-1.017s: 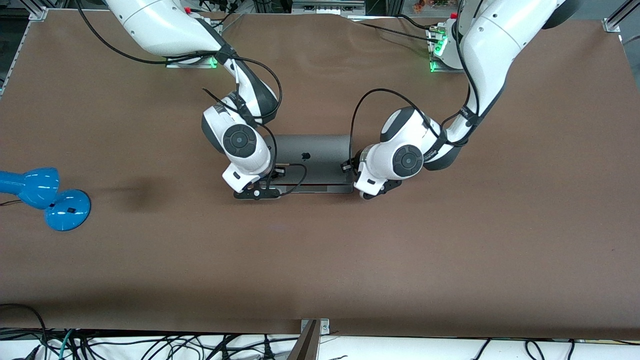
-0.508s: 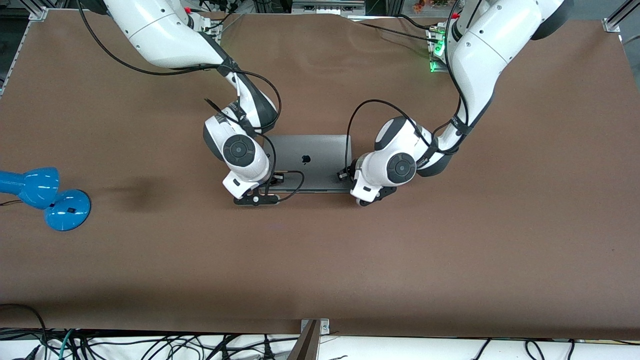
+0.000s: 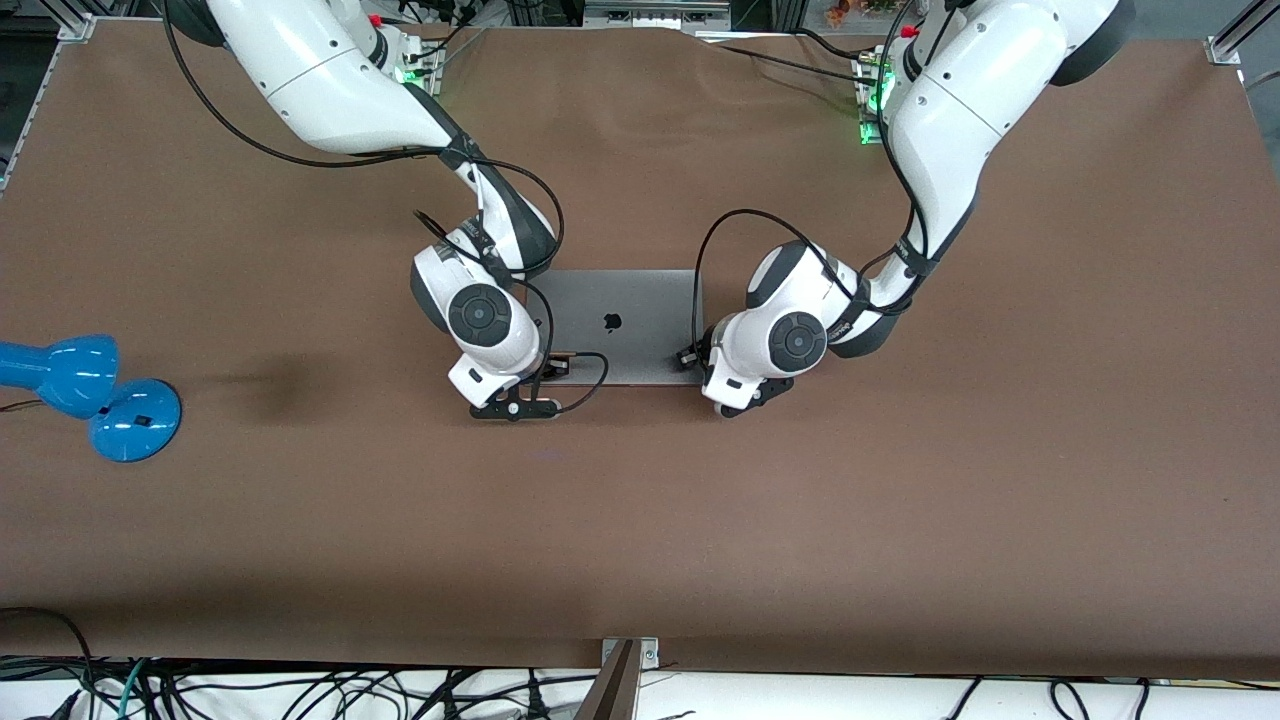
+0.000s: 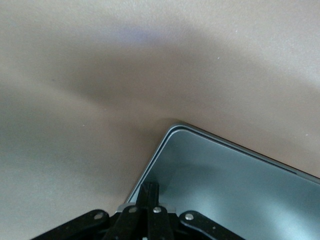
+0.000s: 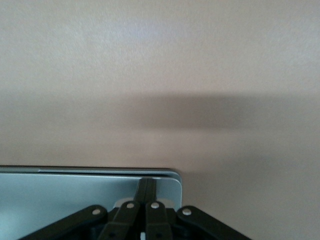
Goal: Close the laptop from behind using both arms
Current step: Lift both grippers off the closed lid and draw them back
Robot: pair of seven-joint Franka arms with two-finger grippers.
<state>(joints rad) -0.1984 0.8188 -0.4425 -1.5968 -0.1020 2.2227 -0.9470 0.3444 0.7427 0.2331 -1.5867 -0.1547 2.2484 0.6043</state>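
Observation:
The space-grey laptop (image 3: 625, 325) lies in the middle of the table, its lid down flat with the apple logo facing up. My left gripper (image 3: 692, 355) is shut, and its fingertips rest on the lid's corner nearest the front camera at the left arm's end. In the left wrist view the gripper (image 4: 149, 187) sits on the grey lid (image 4: 235, 190). My right gripper (image 3: 555, 365) is shut on nothing and rests on the lid's other near corner. In the right wrist view the gripper (image 5: 146, 184) presses the lid (image 5: 75, 195), and the base edge shows just under it.
A blue desk lamp (image 3: 90, 395) lies near the table's edge at the right arm's end. Black cables loop from both wrists over the laptop. The brown table (image 3: 640, 520) stretches wide toward the front camera.
The lid has come down from slightly ajar to flat on the base. Both grippers have moved down with it, staying on its near corners.

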